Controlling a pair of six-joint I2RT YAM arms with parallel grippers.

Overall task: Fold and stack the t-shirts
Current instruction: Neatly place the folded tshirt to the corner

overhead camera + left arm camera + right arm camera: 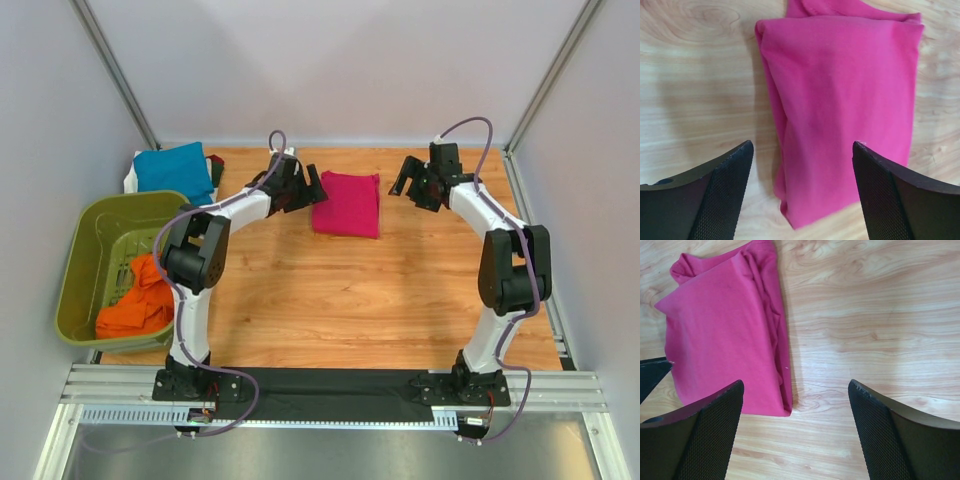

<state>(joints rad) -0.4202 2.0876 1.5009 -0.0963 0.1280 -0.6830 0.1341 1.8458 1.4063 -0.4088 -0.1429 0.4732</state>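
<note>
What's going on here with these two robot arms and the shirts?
Two arms are working through a fold-and-stack job on t-shirts. A magenta t-shirt lies folded on the table, with the left gripper and right gripper open on either side of it, holding nothing. A teal t-shirt sits at the back left corner, and orange t-shirts lie crumpled in the green basket.

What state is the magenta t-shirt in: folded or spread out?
Folded: the magenta t-shirt lies as a compact rectangle with layered edges.
</note>
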